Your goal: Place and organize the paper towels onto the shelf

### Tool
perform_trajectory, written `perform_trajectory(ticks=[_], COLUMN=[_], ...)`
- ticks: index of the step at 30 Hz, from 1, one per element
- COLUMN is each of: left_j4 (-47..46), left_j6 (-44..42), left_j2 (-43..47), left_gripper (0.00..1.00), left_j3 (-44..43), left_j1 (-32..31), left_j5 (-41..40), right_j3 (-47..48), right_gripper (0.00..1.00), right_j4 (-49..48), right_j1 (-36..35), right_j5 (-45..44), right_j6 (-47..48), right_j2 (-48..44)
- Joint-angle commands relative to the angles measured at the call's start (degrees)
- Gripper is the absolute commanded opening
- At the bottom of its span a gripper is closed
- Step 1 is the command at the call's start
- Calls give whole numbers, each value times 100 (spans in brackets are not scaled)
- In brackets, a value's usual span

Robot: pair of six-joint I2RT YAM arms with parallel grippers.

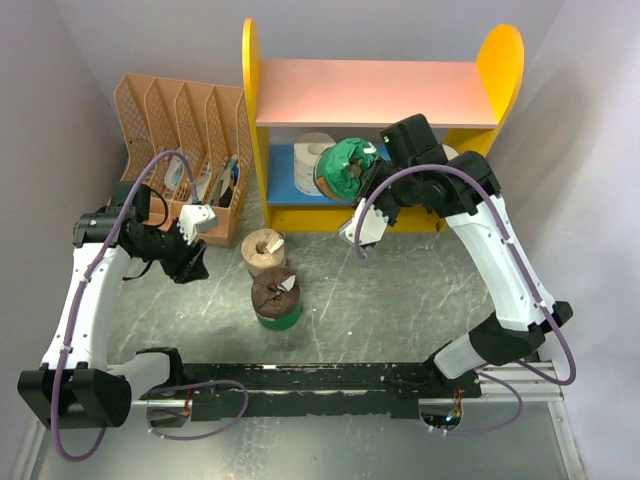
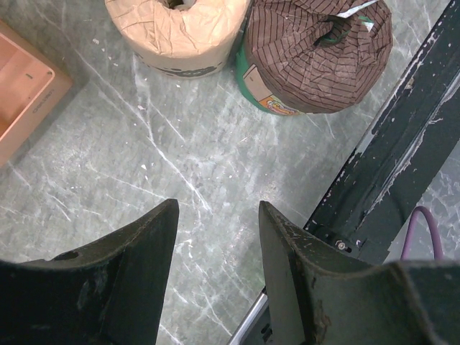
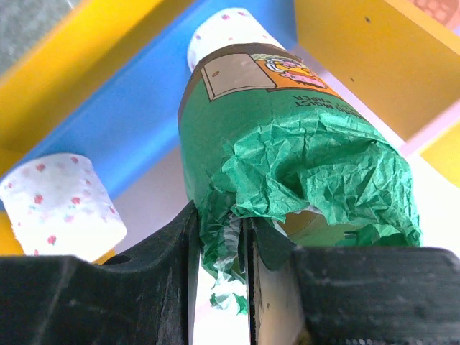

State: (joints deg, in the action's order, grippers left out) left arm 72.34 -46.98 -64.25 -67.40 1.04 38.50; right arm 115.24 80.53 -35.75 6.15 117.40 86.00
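Observation:
The shelf (image 1: 300,195) stands at the back, with yellow sides, a pink upper board (image 1: 375,92) and a blue lower board (image 3: 115,108). My right gripper (image 1: 372,172) is shut on the crumpled wrap of a green-wrapped roll (image 1: 345,165), holding it at the lower tier's opening; it also shows in the right wrist view (image 3: 287,136). A white roll (image 1: 312,150) sits on the blue board. The right wrist view shows two white rolls (image 3: 61,208) (image 3: 226,29). A tan roll (image 1: 263,250) and a brown roll in green wrap (image 1: 277,298) stand on the table. My left gripper (image 1: 190,262) is open and empty, left of them.
A peach slotted file organizer (image 1: 180,125) stands left of the shelf, close behind my left gripper. A black rail (image 1: 330,385) runs along the near edge; it also shows in the left wrist view (image 2: 402,144). Walls close in on both sides.

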Motion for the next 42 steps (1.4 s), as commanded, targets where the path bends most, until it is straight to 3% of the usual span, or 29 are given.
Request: perform_trajectory(ticks=[1, 15, 24, 42], left_j4=[11, 61, 26, 11], left_j6=[-52, 21, 40, -57], left_j2=[11, 8, 70, 267], left_gripper=[60, 60, 60, 60], left_j3=[-144, -197, -98, 103], left_j1=[28, 28, 28, 28], left_j5=[69, 111, 157, 90], right_j3=[603, 2474, 2850, 2973], right_gripper=[0, 0, 0, 0], right_j4=[-135, -184, -292, -860], right_j1=[-18, -19, 18, 718], right_j5=[-217, -417, -1249, -680], right_j6=[2372, 2510, 2663, 2853], right_j2=[-79, 113, 464, 1024])
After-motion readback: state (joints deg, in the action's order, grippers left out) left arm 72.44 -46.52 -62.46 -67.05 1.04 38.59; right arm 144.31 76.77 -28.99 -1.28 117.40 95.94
